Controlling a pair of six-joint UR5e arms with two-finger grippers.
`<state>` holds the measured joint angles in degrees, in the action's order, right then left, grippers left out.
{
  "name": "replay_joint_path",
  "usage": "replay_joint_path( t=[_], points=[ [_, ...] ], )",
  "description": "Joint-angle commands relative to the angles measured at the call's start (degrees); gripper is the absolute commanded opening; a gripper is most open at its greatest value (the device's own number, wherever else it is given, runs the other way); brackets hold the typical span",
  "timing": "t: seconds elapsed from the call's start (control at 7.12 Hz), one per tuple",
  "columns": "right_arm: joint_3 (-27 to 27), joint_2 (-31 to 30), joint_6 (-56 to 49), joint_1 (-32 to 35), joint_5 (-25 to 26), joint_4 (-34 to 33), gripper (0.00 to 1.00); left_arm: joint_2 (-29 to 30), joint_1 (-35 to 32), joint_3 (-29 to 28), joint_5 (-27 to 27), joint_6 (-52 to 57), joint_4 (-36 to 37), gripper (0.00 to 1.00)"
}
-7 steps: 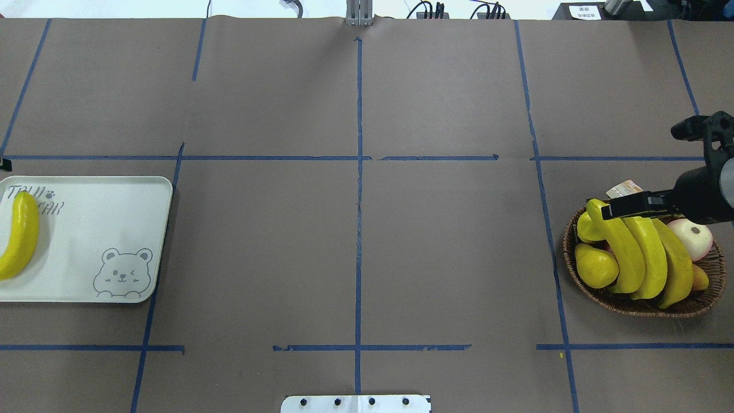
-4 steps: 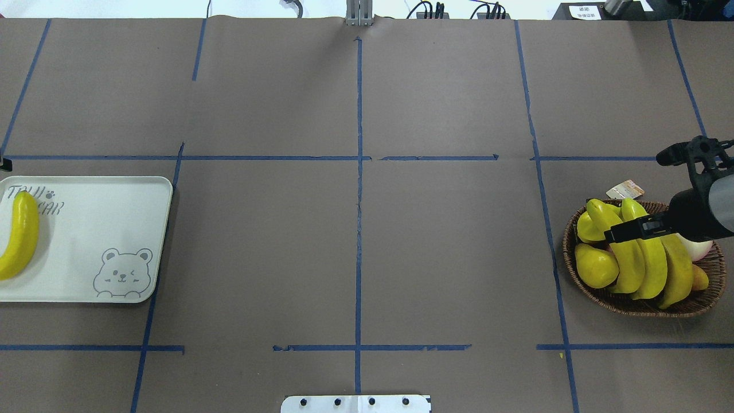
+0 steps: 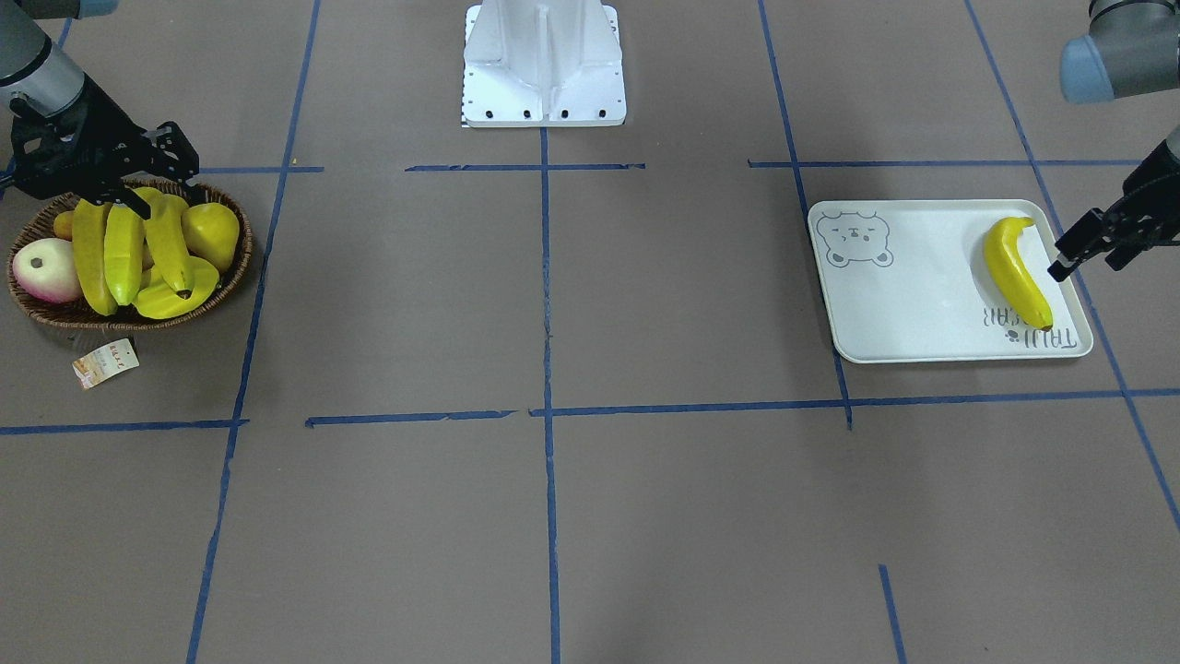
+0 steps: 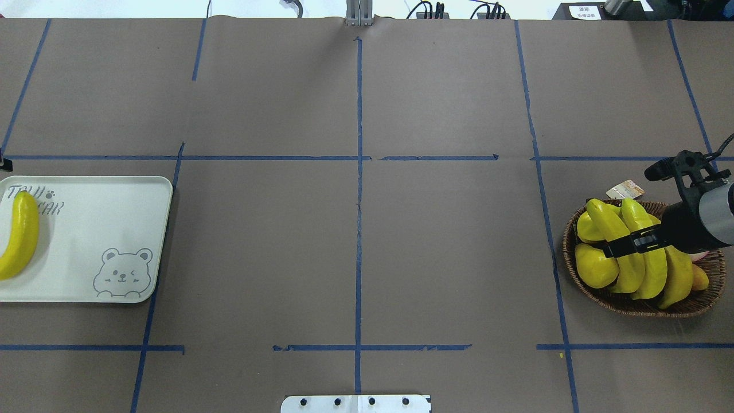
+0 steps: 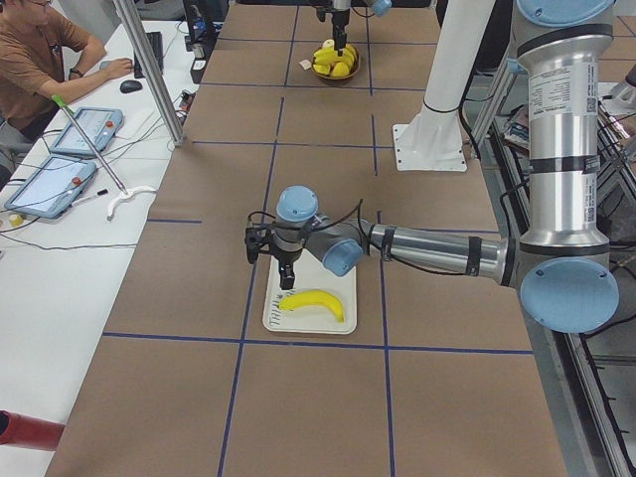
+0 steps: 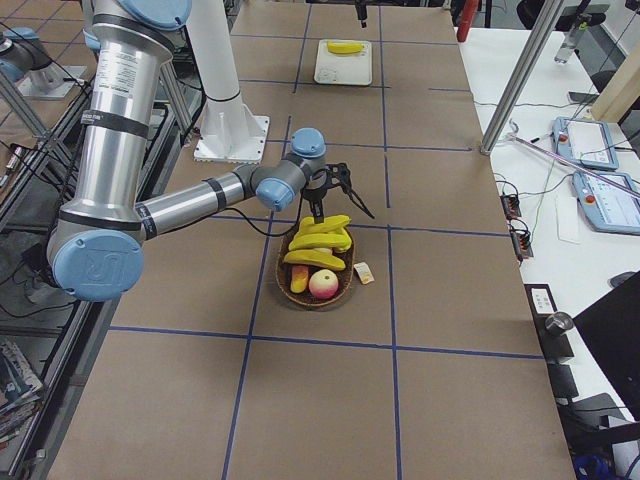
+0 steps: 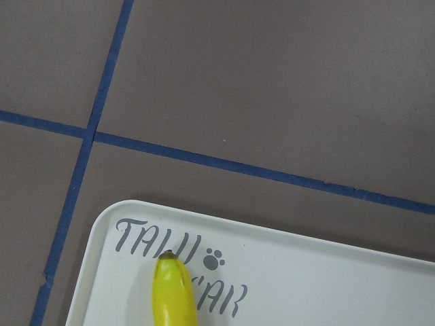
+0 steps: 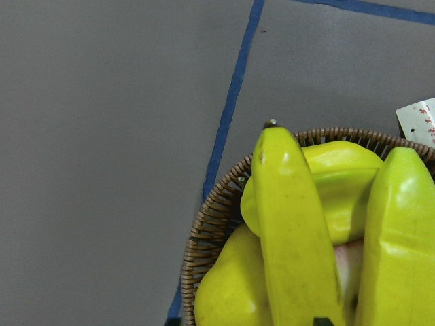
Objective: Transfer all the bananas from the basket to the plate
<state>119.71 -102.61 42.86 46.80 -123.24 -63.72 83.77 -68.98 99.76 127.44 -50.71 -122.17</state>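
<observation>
Right pincer closing, jaws part open, low over three bananas lying in the basket directly beneath it. Left pincer open, above the plate edge; fourth banana lies on the plate well below the fingertips, not touching them.

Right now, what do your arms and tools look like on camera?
The left arm and right arm are silver tubes with pale-blue round joint caps and printed labels. The left tool and right tool are black with slim fingers; thin black cables loop at the wrists.
</observation>
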Motion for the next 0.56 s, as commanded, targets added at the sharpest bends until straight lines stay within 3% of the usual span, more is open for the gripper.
replay_joint_path(
  t=[0.0,0.42],
  points=[
    [-1.0,-0.8,-3.6,0.0,-0.1,0.1,0.71,0.1,0.1,0.0,0.1,0.0,0.0,0.99],
    [-2.2,-1.0,-5.9,0.2,-0.2,0.1,0.71,0.1,0.2,0.0,0.1,0.0,0.0,0.99]
  ],
)
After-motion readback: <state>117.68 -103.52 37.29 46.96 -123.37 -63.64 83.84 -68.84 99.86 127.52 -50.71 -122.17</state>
